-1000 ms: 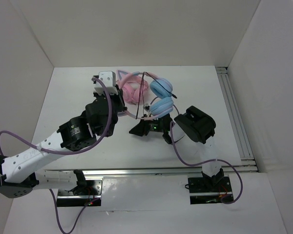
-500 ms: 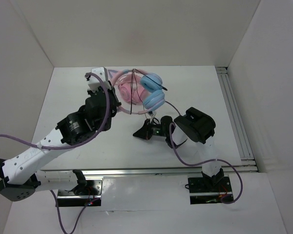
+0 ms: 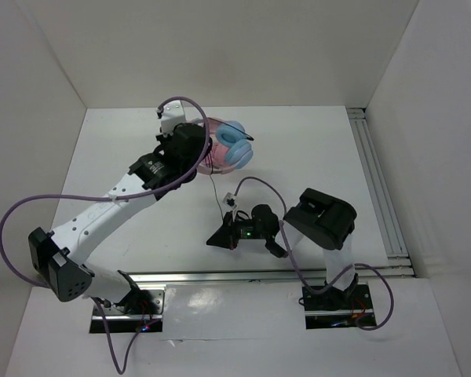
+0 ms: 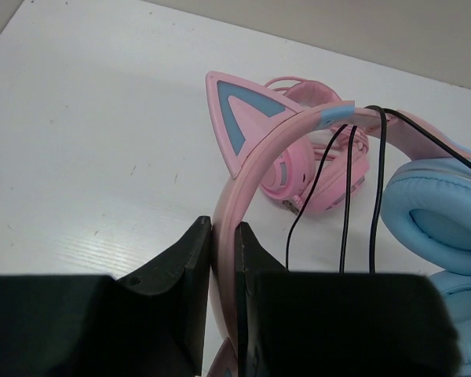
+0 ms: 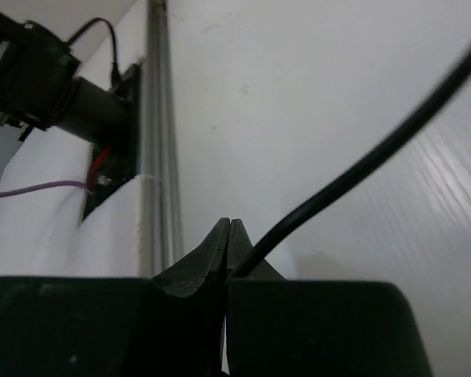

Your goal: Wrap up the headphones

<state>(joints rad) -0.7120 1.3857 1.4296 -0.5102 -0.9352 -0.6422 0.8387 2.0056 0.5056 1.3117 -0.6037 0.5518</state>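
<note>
The headphones (image 3: 234, 149), with light-blue ear cups (image 4: 439, 216) and a pink cat-ear headband (image 4: 247, 129), hang in the air over the back of the table. My left gripper (image 3: 201, 153) (image 4: 224, 236) is shut on the headband just below one cat ear. The thin black cable (image 4: 345, 196) crosses the headband in three strands. It then runs down over the table (image 3: 217, 192) to my right gripper (image 3: 212, 239). In the right wrist view that gripper (image 5: 229, 228) is shut on the cable (image 5: 361, 165), which rises out of the jaws to the upper right.
All-pink headphones (image 4: 322, 169) lie on the table right behind the held headband. Aluminium rails run along the right side (image 3: 377, 181) and the near edge (image 3: 259, 275). White walls enclose the table on three sides.
My right gripper has closed on the cable and drawn back toward the near edge. My left arm has swung the headphones back and to the left, turning them.
</note>
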